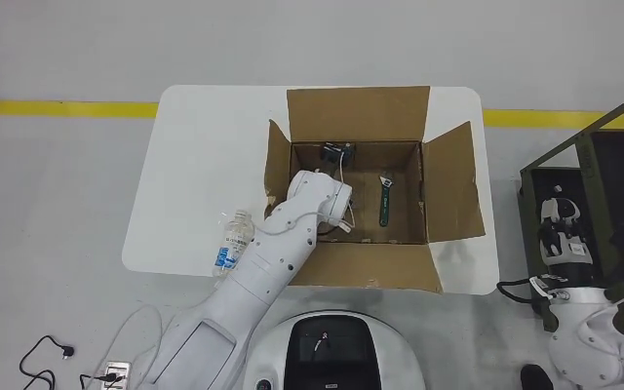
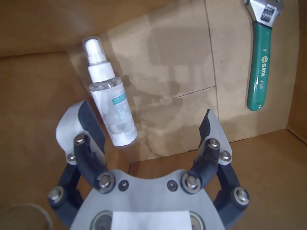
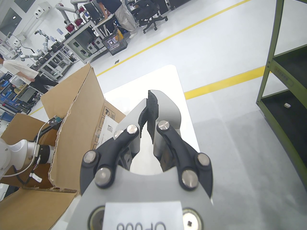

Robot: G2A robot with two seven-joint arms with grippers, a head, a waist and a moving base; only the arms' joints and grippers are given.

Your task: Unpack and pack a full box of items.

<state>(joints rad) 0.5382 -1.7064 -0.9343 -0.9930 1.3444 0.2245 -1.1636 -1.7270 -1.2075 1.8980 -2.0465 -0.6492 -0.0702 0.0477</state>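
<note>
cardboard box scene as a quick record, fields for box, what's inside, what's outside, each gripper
box: cardboard box, flaps open, on the white table
inside: spray bottle lying on the box floor; green-handled wrench lying flat, apart from it
outside: water bottle on the table beside the box
left gripper: left gripper open, inside the box, spray bottle close to one finger, not gripped
right gripper: right gripper shut, holding nothing, outside the box

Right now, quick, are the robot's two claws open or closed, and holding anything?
Left gripper: open, holding nothing, near the spray bottle.
Right gripper: shut, holding nothing.
</note>
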